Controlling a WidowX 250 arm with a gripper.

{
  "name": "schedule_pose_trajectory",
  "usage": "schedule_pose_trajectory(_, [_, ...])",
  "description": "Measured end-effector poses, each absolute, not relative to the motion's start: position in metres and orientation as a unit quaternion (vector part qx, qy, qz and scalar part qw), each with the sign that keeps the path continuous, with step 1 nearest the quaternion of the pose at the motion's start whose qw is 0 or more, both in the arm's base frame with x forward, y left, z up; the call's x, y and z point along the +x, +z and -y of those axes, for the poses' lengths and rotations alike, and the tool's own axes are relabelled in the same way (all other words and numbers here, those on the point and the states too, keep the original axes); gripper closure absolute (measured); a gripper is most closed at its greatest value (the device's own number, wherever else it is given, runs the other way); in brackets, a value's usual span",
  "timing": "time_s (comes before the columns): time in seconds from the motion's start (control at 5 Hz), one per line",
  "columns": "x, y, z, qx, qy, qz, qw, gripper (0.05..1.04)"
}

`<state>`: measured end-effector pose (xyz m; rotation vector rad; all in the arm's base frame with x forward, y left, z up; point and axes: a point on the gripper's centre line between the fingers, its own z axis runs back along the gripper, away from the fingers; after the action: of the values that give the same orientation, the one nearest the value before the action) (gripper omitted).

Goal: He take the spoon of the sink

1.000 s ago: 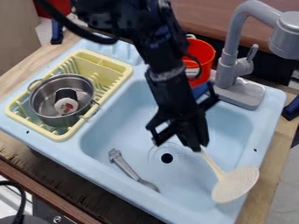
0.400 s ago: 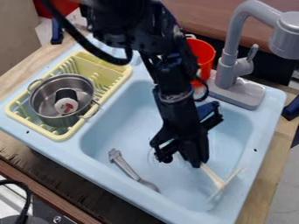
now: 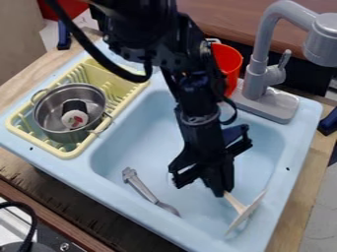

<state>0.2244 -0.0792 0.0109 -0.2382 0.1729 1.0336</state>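
Over the right part of the light blue sink point(image 3: 135, 147), the black gripper point(image 3: 220, 189) points down, shut on the thin handle end of a pale, wide-headed spoon point(image 3: 245, 214). The spoon's head is seen nearly edge-on, close to the sink's right wall. A grey utensil point(image 3: 146, 189) lies on the basin floor, left of the gripper and apart from it. The gripper covers the drain.
A yellow dish rack point(image 3: 70, 152) on the left holds a metal pot point(image 3: 51, 115) with a small dark and white object inside. Behind the basin are a red cup point(image 3: 227, 61) and a grey faucet point(image 3: 260, 83). A wooden counter point(image 3: 309, 162) surrounds the sink.
The gripper has come lower, toward the front of the basin. The pale spoon has turned from showing its broad face to nearly edge-on. The grey utensil has stayed put.
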Motion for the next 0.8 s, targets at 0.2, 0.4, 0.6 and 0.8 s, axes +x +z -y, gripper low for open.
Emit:
schedule_pose_trajectory(0.2, [0.215, 0.011, 0.080, -0.092, 0.450, -0.093, 0.884, 0.829])
schedule_pose_trajectory(0.4, [0.213, 0.019, 0.080, -0.092, 0.416, -0.074, 0.901, 0.568])
schedule_pose_trajectory(0.6, [0.212, 0.030, 0.072, -0.070, 0.380, -0.023, 0.922, 0.268])
schedule_pose_trajectory(0.8, [0.214, 0.043, 0.059, -0.072, 0.361, -0.006, 0.930, 0.082])
